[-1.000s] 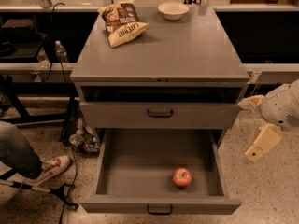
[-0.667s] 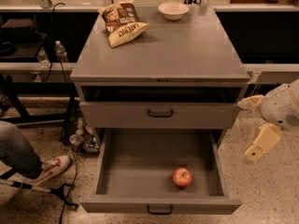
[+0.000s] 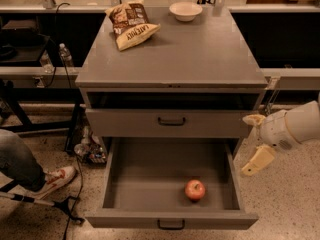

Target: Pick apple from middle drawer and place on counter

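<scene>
The gripper [image 3: 255, 140] hangs with its fingers spread wide and nothing between them, just off the right side of the pulled-out middle drawer [image 3: 145, 176], the apple [image 3: 195, 189] lying lower and leftward of it on the drawer floor near the front wall, and the counter [image 3: 175, 59] higher up to its left.

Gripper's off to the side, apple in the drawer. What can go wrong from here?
1. The gripper hangs open outside the right wall of the drawer; swinging in low may clip that wall.
2. The apple lies loose near the front wall, so a glancing finger may roll it away.
3. The chip bag and bowl sit at the back of the counter; place toward the bare front.
</scene>
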{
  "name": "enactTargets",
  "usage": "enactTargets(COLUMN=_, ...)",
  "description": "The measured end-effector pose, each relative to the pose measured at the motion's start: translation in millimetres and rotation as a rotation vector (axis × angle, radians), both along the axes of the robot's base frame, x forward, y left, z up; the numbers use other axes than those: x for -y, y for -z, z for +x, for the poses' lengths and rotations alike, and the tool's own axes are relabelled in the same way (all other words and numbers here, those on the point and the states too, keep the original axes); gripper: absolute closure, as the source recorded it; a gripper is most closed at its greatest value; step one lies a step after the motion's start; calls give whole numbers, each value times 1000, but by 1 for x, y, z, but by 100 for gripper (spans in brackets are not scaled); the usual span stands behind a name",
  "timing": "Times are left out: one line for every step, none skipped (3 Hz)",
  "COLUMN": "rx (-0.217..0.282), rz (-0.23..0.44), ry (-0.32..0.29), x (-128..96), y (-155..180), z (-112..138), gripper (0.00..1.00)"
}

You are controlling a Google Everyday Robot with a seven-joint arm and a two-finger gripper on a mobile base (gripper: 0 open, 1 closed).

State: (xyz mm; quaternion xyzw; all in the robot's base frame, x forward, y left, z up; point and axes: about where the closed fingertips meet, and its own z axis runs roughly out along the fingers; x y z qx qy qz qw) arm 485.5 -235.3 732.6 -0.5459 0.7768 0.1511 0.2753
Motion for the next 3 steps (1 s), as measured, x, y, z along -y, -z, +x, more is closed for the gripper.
enactTargets(rx=55, rz=35, ry=10, x=-10, y=58, z=23, gripper=0)
enactTargets(rx=55, rz=35, ry=10, x=-10, y=58, z=23, gripper=0)
enactTargets(rx=30, rz=47, ry=41, x=-10, y=92, z=16, gripper=0)
